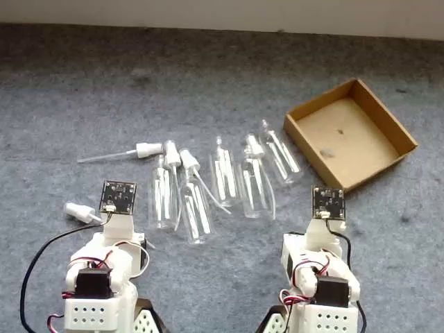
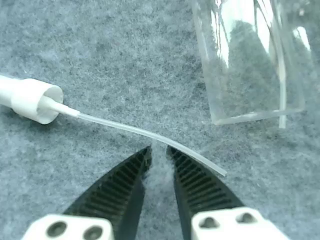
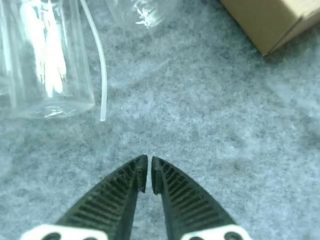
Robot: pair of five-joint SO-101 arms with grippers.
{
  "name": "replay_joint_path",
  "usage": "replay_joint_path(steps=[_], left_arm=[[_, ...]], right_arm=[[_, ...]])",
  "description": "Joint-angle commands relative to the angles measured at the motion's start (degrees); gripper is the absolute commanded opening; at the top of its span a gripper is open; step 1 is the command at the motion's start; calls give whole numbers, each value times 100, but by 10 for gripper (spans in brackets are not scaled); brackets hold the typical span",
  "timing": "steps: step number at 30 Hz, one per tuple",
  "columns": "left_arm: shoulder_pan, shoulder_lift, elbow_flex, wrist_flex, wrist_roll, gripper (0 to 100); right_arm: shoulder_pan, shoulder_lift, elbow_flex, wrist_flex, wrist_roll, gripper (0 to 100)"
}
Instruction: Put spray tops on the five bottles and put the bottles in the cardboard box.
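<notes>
One loose spray top (image 2: 32, 102) lies just ahead of my left pincer (image 2: 159, 152), whose jaws stand slightly apart, empty, beside its tube. My right pincer (image 3: 149, 172) is closed on nothing over the grey desk (image 3: 225, 110). Farther off, five clear bottles (image 1: 195, 208) lie in a row; I cannot tell which tops are seated. The cardboard box (image 1: 350, 132) sits far right.

A grey, felt-like carpet (image 1: 208, 83) covers the whole bench, its nap coarse and mottled up close. Along the far edge runs 1 pale, plain strip (image 1: 222, 12), wall or skirting, I cannot tell which. 1 small dark speck (image 1: 402, 90) sits on the carpet near the right edge.
</notes>
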State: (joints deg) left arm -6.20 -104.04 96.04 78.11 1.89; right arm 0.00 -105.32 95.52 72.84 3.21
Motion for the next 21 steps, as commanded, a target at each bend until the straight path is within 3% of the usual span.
replay_joint_path(steps=[1,16,21], left_arm=[[-66,-22,110,-44,62,5],[-66,-22,110,-44,62,5],[-66,-22,110,-44,62,5]], right_arm=[[48,4,822,-92,0,5],[84,-4,813,-136,35,6],[84,-4,813,-936,44,6]])
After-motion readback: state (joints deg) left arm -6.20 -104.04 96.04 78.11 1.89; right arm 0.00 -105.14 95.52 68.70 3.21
